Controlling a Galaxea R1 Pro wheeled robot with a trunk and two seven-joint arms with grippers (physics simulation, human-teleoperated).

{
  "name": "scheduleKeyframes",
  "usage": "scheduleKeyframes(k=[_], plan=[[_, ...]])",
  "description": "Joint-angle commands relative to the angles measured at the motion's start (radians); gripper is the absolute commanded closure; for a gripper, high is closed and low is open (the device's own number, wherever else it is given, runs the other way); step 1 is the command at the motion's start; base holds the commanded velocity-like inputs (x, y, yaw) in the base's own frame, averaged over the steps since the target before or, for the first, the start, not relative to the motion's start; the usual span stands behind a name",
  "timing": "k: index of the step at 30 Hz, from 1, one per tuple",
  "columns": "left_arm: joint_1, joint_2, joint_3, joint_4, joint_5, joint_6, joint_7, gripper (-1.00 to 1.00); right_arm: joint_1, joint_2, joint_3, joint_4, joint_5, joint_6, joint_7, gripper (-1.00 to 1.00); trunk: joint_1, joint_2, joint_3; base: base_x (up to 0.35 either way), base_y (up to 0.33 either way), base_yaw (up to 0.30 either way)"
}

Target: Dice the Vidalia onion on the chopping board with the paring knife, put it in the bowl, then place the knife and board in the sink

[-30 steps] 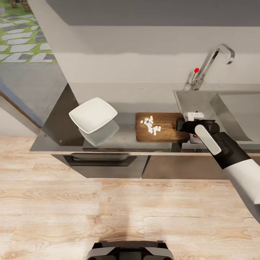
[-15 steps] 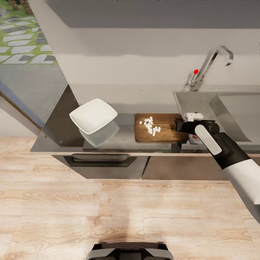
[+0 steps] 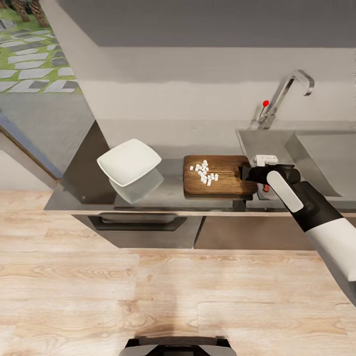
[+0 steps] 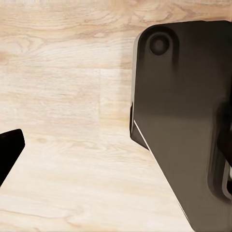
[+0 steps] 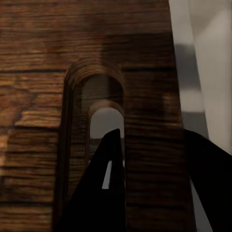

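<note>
The brown chopping board (image 3: pixel 222 184) is held just above the dark countertop (image 3: pixel 173 190) just left of the sink (image 3: pixel 257 141). Several small white diced onion pieces (image 3: pixel 205 172) sit on its left half. My right gripper (image 3: pixel 245 174) holds the board's sink-side end. In the right wrist view one finger (image 5: pixel 108 183) passes through the slot handle (image 5: pixel 105 121) and the other stands outside the board's end, right gripper (image 5: pixel 154 145) shut on that strip. The white square bowl (image 3: pixel 129 161) sits further left. A small reddish bit (image 3: pixel 267 187) by my wrist may be the paring knife. One left fingertip (image 4: pixel 9 151) hangs over the floor.
The chrome faucet (image 3: pixel 284 94) with its red dot stands behind the sink's left corner. A drawer handle (image 3: pixel 143 217) runs under the counter's front edge. Pale wood floor (image 3: pixel 148 287) lies between the counter and my dark base (image 4: pixel 188 121).
The whole view has shifted slightly, so the camera moved. The gripper keeps its hold on the board's end, and the onion pieces stay on the board.
</note>
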Motion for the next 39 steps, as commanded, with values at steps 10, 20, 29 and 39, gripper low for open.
scheduleKeyframes(k=[10, 20, 29, 39], plan=[[0.000, 0.001, -0.006, -0.002, 0.006, -0.001, 0.005, -1.00, -0.001, -0.001, 0.003, -0.001, -0.011, 0.000, -0.011, 1.00, 0.001, -0.002, 0.014, 0.000, 0.000, 0.000], [0.000, 0.001, -0.006, -0.002, 0.006, -0.001, 0.005, -1.00, -0.001, -0.001, 0.004, -0.001, -0.011, 0.000, -0.011, 1.00, 0.001, -0.002, 0.030, 0.000, 0.000, 0.000], [0.000, 0.001, -0.006, -0.002, 0.006, -0.001, 0.005, -1.00, -0.001, -0.001, 0.004, -0.001, -0.011, 0.000, -0.011, 1.00, 0.001, -0.002, 0.044, 0.000, 0.156, 0.000], [0.000, 0.001, -0.006, -0.002, 0.006, -0.001, 0.005, -1.00, -0.001, -0.001, 0.003, -0.001, -0.011, 0.000, -0.011, 1.00, 0.001, -0.002, 0.060, 0.000, 0.188, 0.000]])
